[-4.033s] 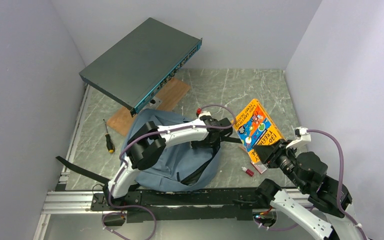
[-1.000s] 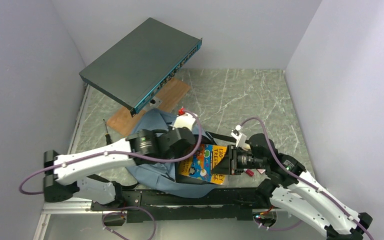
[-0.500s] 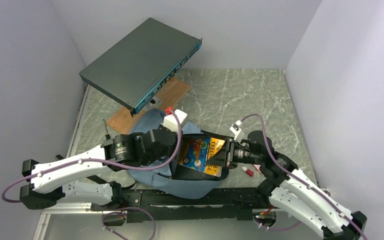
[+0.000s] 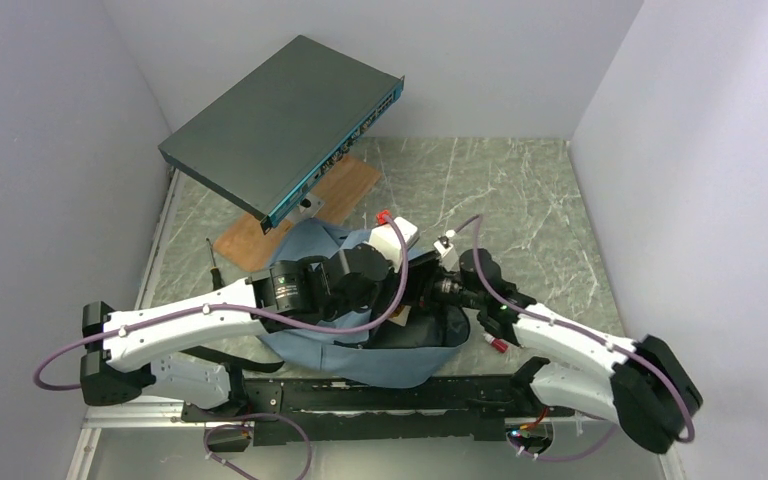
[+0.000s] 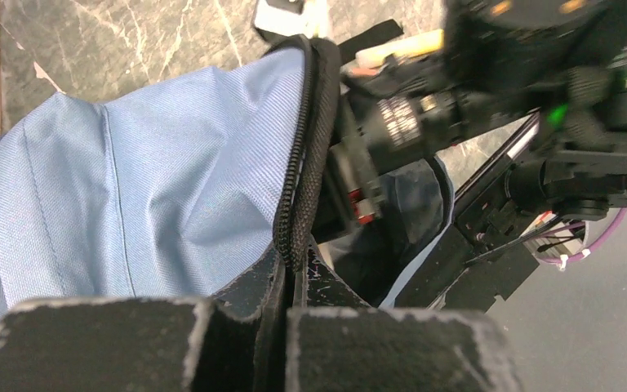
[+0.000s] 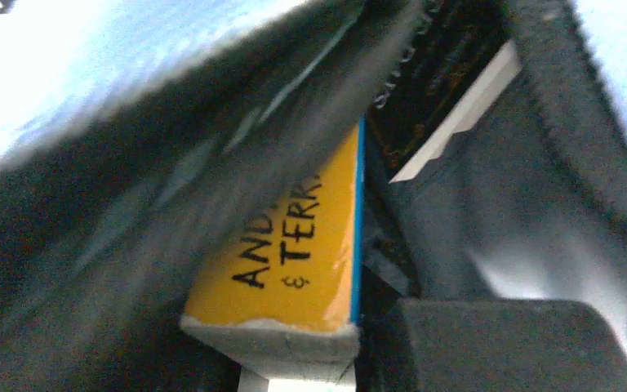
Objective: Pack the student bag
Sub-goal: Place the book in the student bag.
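Note:
The student bag (image 4: 310, 248) lies blue-grey on the table near its front edge, mouth facing right. My left gripper (image 5: 294, 265) is shut on the bag's black zipper edge (image 5: 304, 163) and holds the mouth up. My right gripper (image 6: 286, 343) reaches inside the bag. A yellow book (image 6: 294, 237) with a blue edge stands spine-up between its jaws. A dark gap shows between the book and the right finger (image 6: 490, 343); the other finger is hidden. In the top view both grippers meet at the bag's mouth, mostly hidden.
A dark book with a white edge (image 6: 449, 82) sits deeper in the bag. A flat dark grey metal box (image 4: 280, 125) leans over a wooden board (image 4: 345, 190) at the back. A screwdriver (image 4: 215, 262) lies left; a small red-capped tube (image 4: 497, 342) lies right.
The right arm has pushed the yellow book leftward from the bag's mouth to fully inside it. The left gripper has risen and closed on the zipper edge.

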Robot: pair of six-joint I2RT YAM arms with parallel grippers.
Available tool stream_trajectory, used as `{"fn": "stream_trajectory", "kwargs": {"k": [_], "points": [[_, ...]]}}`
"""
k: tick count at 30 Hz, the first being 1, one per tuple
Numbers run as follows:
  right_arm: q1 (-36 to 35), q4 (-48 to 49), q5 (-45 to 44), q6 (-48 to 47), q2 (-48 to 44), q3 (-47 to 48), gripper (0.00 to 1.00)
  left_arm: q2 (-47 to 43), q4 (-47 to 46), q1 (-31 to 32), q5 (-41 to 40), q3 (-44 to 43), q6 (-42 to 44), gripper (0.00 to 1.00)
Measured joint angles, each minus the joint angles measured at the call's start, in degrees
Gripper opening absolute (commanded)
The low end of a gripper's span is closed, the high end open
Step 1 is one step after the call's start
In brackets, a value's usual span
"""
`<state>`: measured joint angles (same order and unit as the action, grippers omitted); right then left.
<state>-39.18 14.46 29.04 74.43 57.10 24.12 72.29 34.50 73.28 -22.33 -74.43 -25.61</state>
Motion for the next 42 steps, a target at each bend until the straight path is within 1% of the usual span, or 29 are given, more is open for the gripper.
{"fn": "stream_trajectory", "kwargs": {"k": [2, 4, 6, 8, 11, 12, 13, 14, 16, 18, 20, 22, 24, 25, 26, 27, 29, 30, 31, 33, 36, 39, 40, 42], "points": [[-0.74, 3.13, -0.42, -1.6, 4.79, -0.24, 0.5, -0.02, -0.55, 0.0, -0.04, 0.07, -0.07, 0.0], [-1.22, 3.34, -0.39, -3.85, 6.49, -1.05, 0.65, -0.02, -0.83, 0.0, -0.24, 0.07, -0.24, 0.0], [-1.49, 1.86, -0.68, -5.95, 5.49, -1.81, 0.73, -0.04, -0.83, 0.0, -0.5, 0.22, -0.61, 0.0], [-1.57, -0.35, -1.77, -8.41, 2.36, -2.82, 0.77, -0.28, -1.29, 0.02, -0.72, 0.9, -0.87, 0.0], [-0.87, -3.45, -3.28, -11.06, -3.78, -4.57, 0.75, -0.92, -1.9, 0.07, -1.09, 2.23, -1.33, 0.0], [-0.57, -4.15, -3.63, -11.47, -5.16, -4.98, 0.72, -1.01, -2.05, 0.07, -1.16, 2.4, -1.51, 0.0], [0.04, -4.85, -4.11, -11.89, -6.8, -5.62, 0.65, -1.09, -2.14, 0.07, -1.29, 2.56, -1.62, 0.0], [0.57, -5.07, -4.66, -12.11, -7.8, -6.19, 0.56, -1.11, -2.16, 0.07, -1.4, 2.64, -1.68, 0.0], [1.42, -5.03, -4.98, -12.35, -8.59, -7.32, 0.32, -1.11, -2.25, 0.07, -1.49, 2.8, -1.77, 0.0], [2.01, -4.79, -4.96, -12.37, -8.11, -8.33, 0.0, -1.11, -2.29, 0.07, -1.49, 2.86, -1.92, 0.0], [2.1, -3.06, -4.35, -12.15, -6.08, -8.85, 0.0, -1.14, -2.34, 0.07, -1.49, 2.86, -2.08, 0.0], [1.84, 0.68, -3.52, -11.63, -3.23, -8.85, 0.0, -1.27, -2.36, 0.07, -1.49, 2.93, -2.1, 0.0], [-0.81, 7.08, -3.89, -10.97, 0.98, -8.85, 0.0, -1.62, -2.64, 0.07, -1.49, 3.39, -2.12, 0.0], [-2.97, 9.75, -4.39, -10.84, 2.99, -8.74, 0.03, -1.95, -2.89, 0.07, -1.51, 3.8, -2.16, 0.0], [-4.92, 11.63, -4.74, -10.82, 4.44, -8.68, 0.19, -2.19, -3.1, 0.07, -1.53, 4.15, -2.32, 0.0], [-7.04, 13.4, -4.85, -10.84, 6.19, -8.41, 0.33, -2.54, -3.52, 0.07, -1.55, 4.66, -2.45, 0.0], [-9.03, 15.1, -4.42, -10.91, 8.13, -8.09, 0.52, -3.21, -4.2, 0.07, -1.77, 5.68, -2.82, 0.0], [-8.87, 15.08, -4.68, -10.86, 8.28, -8.11, 0.63, -3.48, -4.52, 0.07, -1.88, 6.12, -3.13, 0.0], [-7.85, 14.95, -4.98, -10.73, 8.04, -8.26, 0.68, -3.63, -5.01, 0.07, -1.95, 6.6, -3.43, 0.0], [-5.64, 14.4, -5.97, -10.71, 6.4, -9.09, 0.72, -3.78, -5.7, 0.07, -1.92, 7.41, -4.04, 0.0], [-4.17, 12.15, -7.39, -10.88, 1.86, -10.99, 0.72, -3.8, -6.1, 0.07, -1.88, 7.98, -4.31, 0.0], [-4.15, 10.36, -7.91, -10.78, -2.51, -13.05, 0.65, -3.8, -6.29, 0.11, -1.9, 8.0, -4.68, 0.0], [-4.13, 9.81, -8.04, -10.58, -3.8, -13.73, 0.57, -3.8, -6.36, 0.11, -1.88, 8.02, -4.81, 0.0], [-4.09, 9.27, -8.44, -10.19, -5.31, -14.78, 0.37, -3.8, -6.8, 0.11, -1.88, 8.31, -5.11, 0.0]]}}
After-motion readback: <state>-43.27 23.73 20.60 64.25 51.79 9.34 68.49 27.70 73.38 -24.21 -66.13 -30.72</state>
